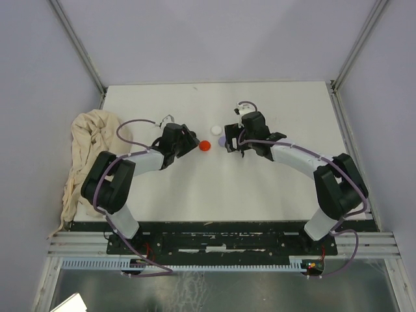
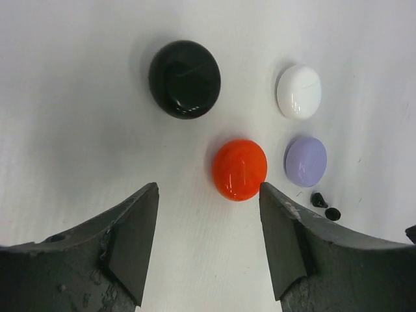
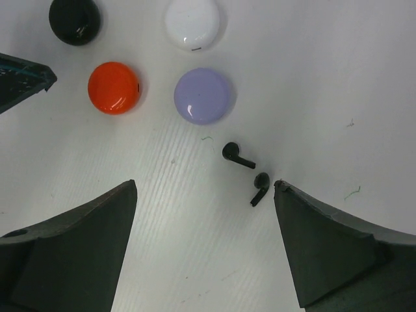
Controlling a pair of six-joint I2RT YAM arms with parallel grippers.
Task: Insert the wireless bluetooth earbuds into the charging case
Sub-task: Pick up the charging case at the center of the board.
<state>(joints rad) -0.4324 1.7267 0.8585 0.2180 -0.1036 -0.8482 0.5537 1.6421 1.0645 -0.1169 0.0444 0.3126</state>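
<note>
Two black stemmed earbuds lie loose on the white table, just below a lilac round charging case. The second earbud lies close to the right fingertip of my right gripper, which hangs open and empty above the table. In the left wrist view the earbuds show as small dark specks right of my left gripper, also open and empty. The red case sits just beyond its fingertips. A black case and a white case lie farther off. All cases are closed.
From above, the red case lies between both grippers, the white case behind it. A crumpled beige cloth hangs over the table's left edge. Grey walls enclose the table on three sides.
</note>
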